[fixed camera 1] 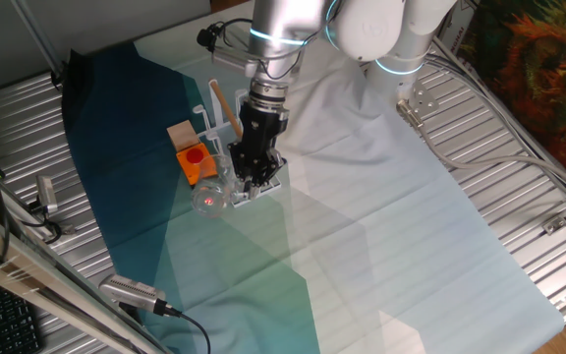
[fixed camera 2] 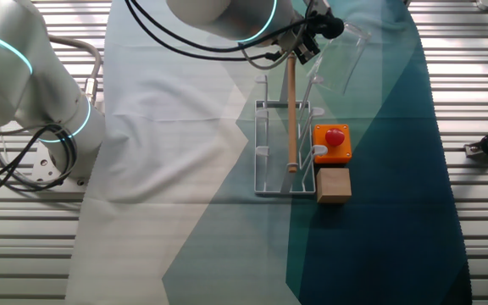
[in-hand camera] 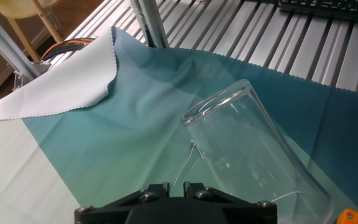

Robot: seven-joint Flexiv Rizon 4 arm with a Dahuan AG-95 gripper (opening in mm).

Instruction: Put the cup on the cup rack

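Note:
The cup [in-hand camera: 253,149] is a clear glass mug, tilted on its side with the base pointing away from the hand. My gripper [in-hand camera: 176,185] is shut on its thin handle [in-hand camera: 189,163], which runs down between the two fingers. In one fixed view the gripper [fixed camera 1: 247,180] holds the cup [fixed camera 1: 209,197] at the near end of the cup rack [fixed camera 1: 219,123]. In the other fixed view the cup [fixed camera 2: 342,56] hangs just past the end of the white rack [fixed camera 2: 265,144], beside the gripper [fixed camera 2: 312,41]. A wooden dowel [fixed camera 2: 291,110] stands upright in the rack.
An orange box with a red button [fixed camera 2: 331,142] and a brown wooden block [fixed camera 2: 333,185] sit against the rack's side. A teal and white cloth [fixed camera 1: 381,216] covers the table. Metal slats [fixed camera 1: 519,128], cables and a keyboard lie around the cloth.

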